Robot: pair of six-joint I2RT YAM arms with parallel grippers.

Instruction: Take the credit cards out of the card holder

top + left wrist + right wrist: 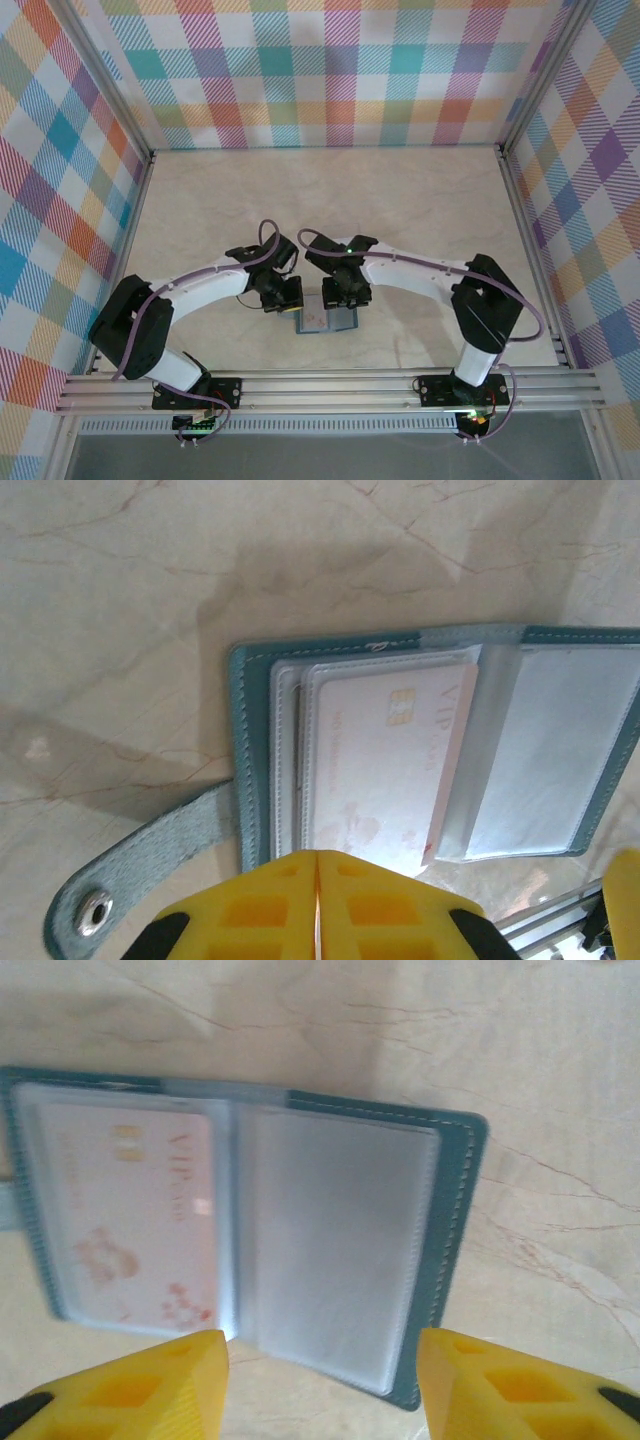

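Observation:
The teal card holder lies open and flat on the marble table, near the front edge. A pale credit card with a gold chip and pink print sits in the clear sleeve of its left half. The right-half pocket looks empty. The snap strap trails off to the left. My left gripper is shut with nothing between the fingers, its tips over the holder's near edge by the card. My right gripper is open and straddles the near edge of the empty right half.
An aluminium rail runs along the table's front edge just in front of the holder, also seen as a rail in the left wrist view. Plaid walls enclose the table on three sides. Both arms meet over the holder.

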